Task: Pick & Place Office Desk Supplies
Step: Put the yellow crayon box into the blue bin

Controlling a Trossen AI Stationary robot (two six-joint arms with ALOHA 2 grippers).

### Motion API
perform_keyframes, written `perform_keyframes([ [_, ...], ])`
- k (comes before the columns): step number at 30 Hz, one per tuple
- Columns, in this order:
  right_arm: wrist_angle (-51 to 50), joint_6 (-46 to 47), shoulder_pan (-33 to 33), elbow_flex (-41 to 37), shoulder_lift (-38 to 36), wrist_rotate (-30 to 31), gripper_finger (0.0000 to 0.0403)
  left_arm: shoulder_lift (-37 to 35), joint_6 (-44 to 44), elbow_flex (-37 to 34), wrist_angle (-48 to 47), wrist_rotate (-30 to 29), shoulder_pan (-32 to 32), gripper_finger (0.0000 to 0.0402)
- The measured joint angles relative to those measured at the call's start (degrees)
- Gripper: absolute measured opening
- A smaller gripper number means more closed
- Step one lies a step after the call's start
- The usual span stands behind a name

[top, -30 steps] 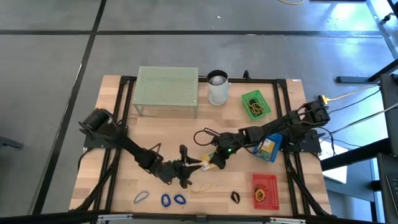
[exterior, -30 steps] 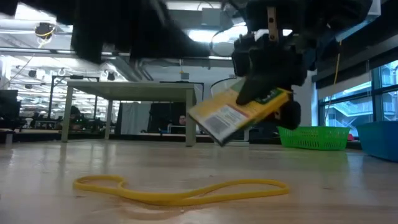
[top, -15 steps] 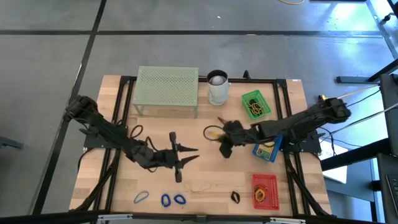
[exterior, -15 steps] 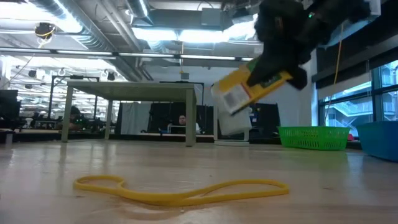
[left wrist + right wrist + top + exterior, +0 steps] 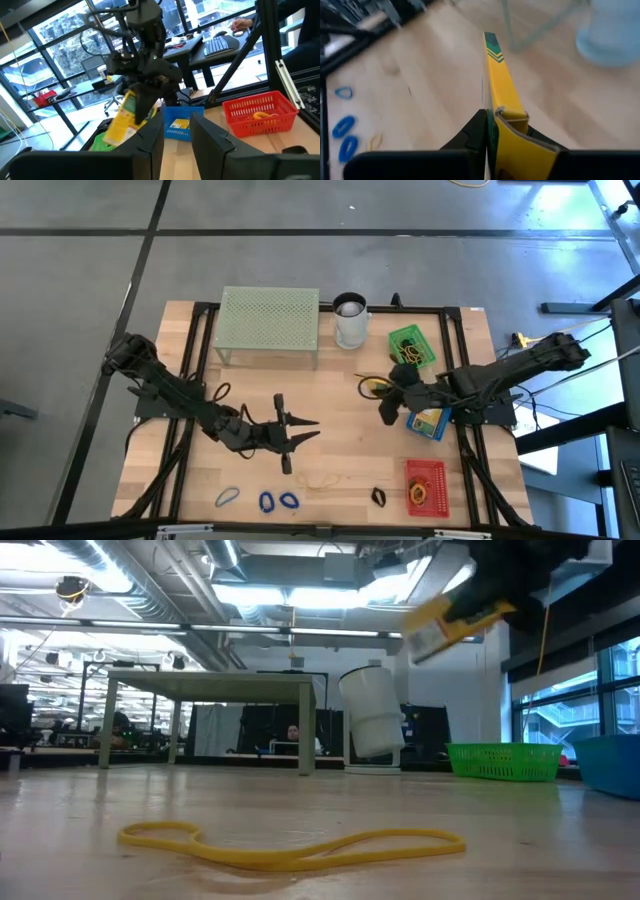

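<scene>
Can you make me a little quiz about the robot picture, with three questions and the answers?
1. What is the right gripper holding?
2. True or false: the left gripper is holding a blue rubber band.
3. What color is the basket nearest the table's front edge? A) red B) purple C) white

Key
1. A yellow card pack, pinched between its fingers and lifted off the table.
2. False. The left gripper holds nothing; the blue rubber bands lie on the table near the front edge.
3. A) red
</scene>
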Motion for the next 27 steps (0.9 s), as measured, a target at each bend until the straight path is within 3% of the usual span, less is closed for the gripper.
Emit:
perform_keyframes([
  [3, -8.5, 6.2, 0.8, 0.0, -2.9, -5.0, 0.0043, 0.0, 0.0, 0.0, -0.1, 0.0, 0.0, 0.0086],
  [8, -21.4, 15.0, 2.0, 0.0, -5.8, -18.7, 0.0043, 0.0, 0.0, 0.0, -0.8, 0.0, 0.0, 0.0086],
  [15, -39.4, 22.6, 3.6, 0.0, -6.5, -32.4, 0.0043, 0.0, 0.0, 0.0, -1.2, 0.0, 0.0, 0.0086],
  [19, -45.5, 23.7, 3.8, 0.0, -6.5, -34.1, 0.0043, 0.0, 0.0, 0.0, -1.2, 0.0, 0.0, 0.0086],
  [23, -47.0, 23.4, 3.8, 0.0, -6.4, -31.4, 0.0043, 0.0, 0.0, 0.0, -1.2, 0.0, 0.0, 0.0086],
  [27, -47.0, 18.0, 3.8, 0.0, -5.5, -30.7, 0.0043, 0.0, 0.0, 0.0, -1.2, 0.0, 0.0, 0.0086],
])
